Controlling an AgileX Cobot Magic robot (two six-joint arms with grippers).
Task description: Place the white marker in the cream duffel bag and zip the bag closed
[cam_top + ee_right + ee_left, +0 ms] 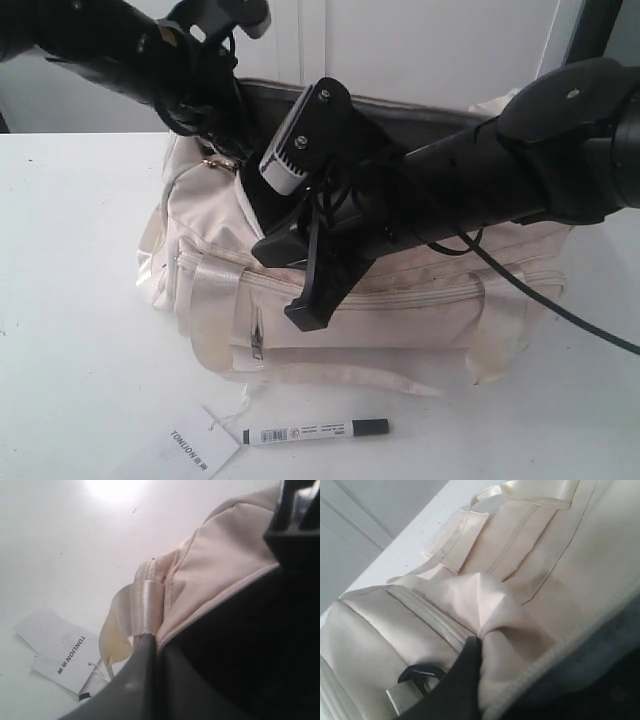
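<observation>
Fingers [462, 677] of the left gripper [479, 641]: only one dark finger shows, its tip buried in a bunched fold of the cream duffel bag [400, 310]; the fabric is pinched and the jaws are closed on it. Right gripper [156, 639] fingers [132, 685] are blurred, pressed together on the bag's piped rim beside a ribbed satin strap [142, 607]. In the exterior view only the right gripper's fingers show, dark against the bag. Nearest on the white table [70, 300]: the white marker [315, 432], slim, dark-capped, barcode label, lying flat in front of the bag, outside it, well apart from both grippers. A paper tag [197, 446] sits just beside one end. The bag is soft and creased, with a front zip pocket [258, 340]. Its top gapes, the dark lining mostly masked.
</observation>
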